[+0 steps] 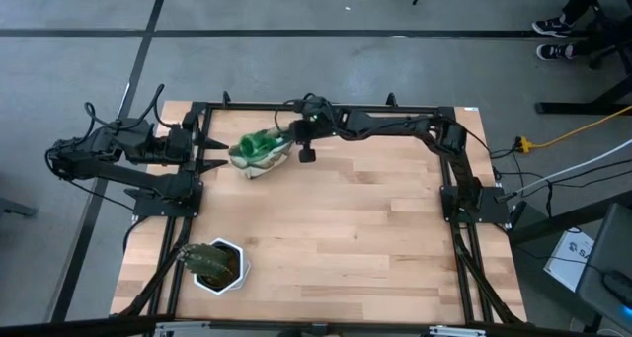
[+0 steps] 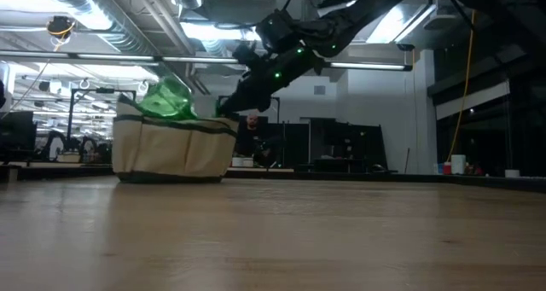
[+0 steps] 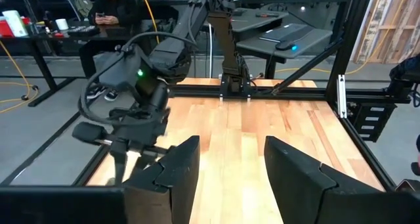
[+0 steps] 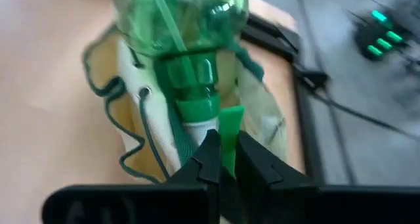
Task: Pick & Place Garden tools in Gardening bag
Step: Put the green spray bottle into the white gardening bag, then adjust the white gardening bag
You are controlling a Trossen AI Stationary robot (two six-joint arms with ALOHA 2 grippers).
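The left hand (image 3: 226, 175) waits at the bench's (image 1: 355, 238) left edge, fingers apart and holding nothing. Right of it, the cream, green-trimmed gardening bag (image 1: 259, 157) stands near the far edge. Over its mouth lies the translucent green spray bottle (image 4: 180, 27), its trigger pinched by the right hand (image 4: 223, 161).

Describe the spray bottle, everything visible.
The spray bottle is translucent green plastic with a thin tube showing inside, a darker green collar and a white spray head with green trigger. The right gripper is shut on the trigger, holding the bottle tilted over the open top of the bag at the table's far-left side. In the low view its body sits just above the bag's rim; whether it touches the fabric cannot be told.
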